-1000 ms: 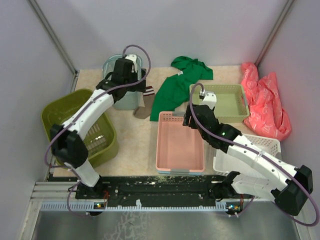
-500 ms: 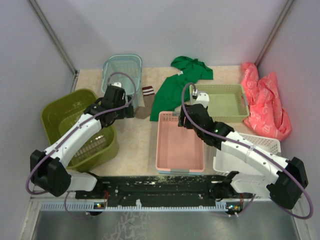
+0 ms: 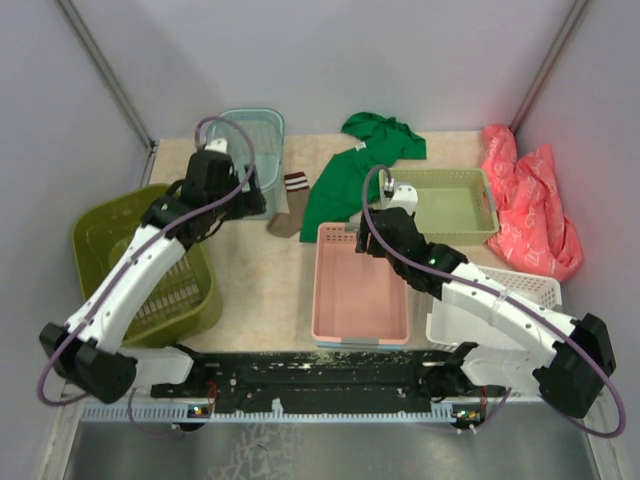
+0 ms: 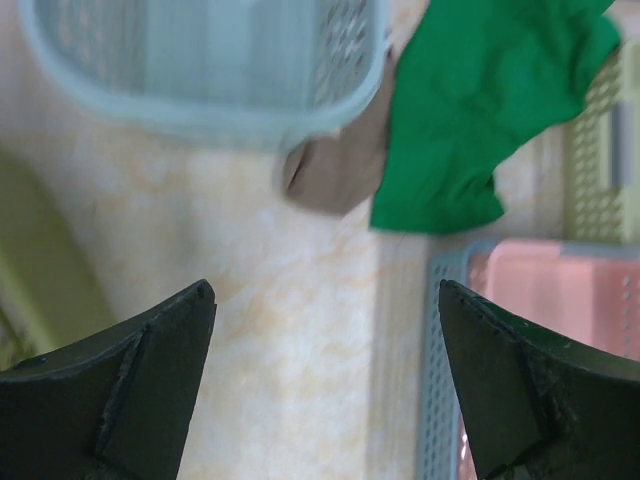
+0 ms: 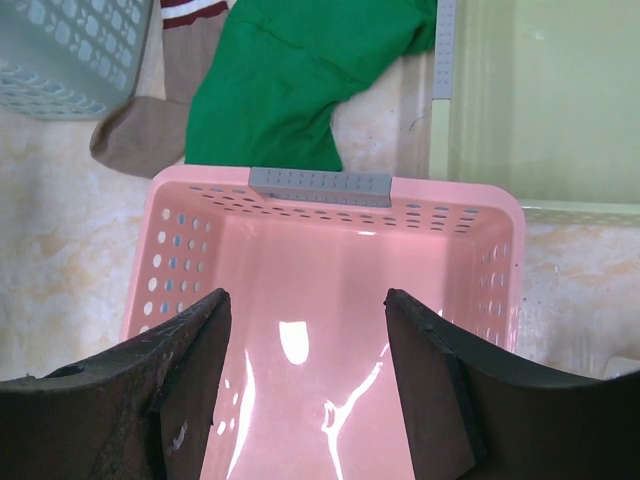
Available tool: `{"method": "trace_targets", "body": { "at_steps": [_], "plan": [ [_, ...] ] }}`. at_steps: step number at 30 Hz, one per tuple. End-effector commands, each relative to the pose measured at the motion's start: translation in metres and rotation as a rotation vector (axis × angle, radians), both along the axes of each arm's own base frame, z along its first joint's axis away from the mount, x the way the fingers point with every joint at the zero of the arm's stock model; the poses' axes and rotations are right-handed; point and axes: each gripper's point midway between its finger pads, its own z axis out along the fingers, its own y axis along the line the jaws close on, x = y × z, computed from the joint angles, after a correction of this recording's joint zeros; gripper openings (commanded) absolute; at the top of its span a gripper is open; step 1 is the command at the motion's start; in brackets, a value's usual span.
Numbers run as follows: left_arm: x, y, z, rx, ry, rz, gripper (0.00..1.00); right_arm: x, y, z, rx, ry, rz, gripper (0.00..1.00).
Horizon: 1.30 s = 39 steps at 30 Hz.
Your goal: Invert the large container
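Grey walls (image 3: 330,60) — beige tbl (image 3: 265,290)

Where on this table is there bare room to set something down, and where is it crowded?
Widest: the strip between the olive-green basket and the pink tray, back to the sock. Smaller: at the back, between the green shirt and the red bag. Crowded: the right side, where pink tray, pale green tray and white basket sit close.
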Motion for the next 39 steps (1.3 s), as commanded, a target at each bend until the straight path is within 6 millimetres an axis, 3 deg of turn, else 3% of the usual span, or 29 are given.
{"method": "trace_targets", "body": {
  "at_steps": [1, 5, 9, 15, 19, 22, 25, 29, 35, 37, 39],
  "plan": [
    [0.074, -0.041, 0.044, 0.018, -0.170, -0.113, 0.97, 0.002, -0.002, 0.019, 0.050, -0.042, -0.021, 0.64],
    [0.133, -0.061, 0.039, 0.105, -0.180, -0.133, 0.95, -0.003, -0.010, 0.020, 0.054, -0.040, -0.046, 0.64],
    [0.172, -0.068, 0.005, 0.189, -0.125, -0.121, 0.88, -0.008, -0.018, 0.021, 0.056, -0.039, -0.064, 0.64],
    [0.188, -0.068, -0.036, 0.191, -0.060, -0.139, 0.63, -0.010, -0.023, 0.020, 0.044, -0.037, -0.078, 0.64],
    [0.189, -0.066, -0.048, 0.184, -0.037, -0.135, 0.41, -0.008, -0.024, 0.022, 0.039, -0.044, -0.084, 0.64],
    [0.192, -0.067, -0.046, 0.170, -0.045, -0.153, 0.27, -0.007, -0.023, 0.023, 0.036, -0.048, -0.081, 0.64],
    [0.195, -0.072, -0.039, 0.117, -0.053, -0.205, 0.01, -0.005, -0.022, 0.024, 0.027, -0.049, -0.079, 0.64],
    [0.186, -0.101, -0.011, -0.209, -0.078, -0.454, 0.00, -0.003, -0.026, 0.027, 0.017, -0.060, -0.097, 0.64],
    [0.164, -0.133, 0.033, -0.576, -0.095, -0.638, 0.00, -0.003, -0.030, 0.029, 0.031, -0.073, -0.121, 0.64],
    [0.162, -0.136, 0.040, -0.651, -0.081, -0.645, 0.00, -0.003, -0.030, 0.030, 0.030, -0.073, -0.122, 0.64],
    [0.167, -0.126, 0.039, -0.717, -0.040, -0.601, 0.00, -0.004, -0.032, 0.032, 0.028, -0.072, -0.130, 0.64]
  ]
}}
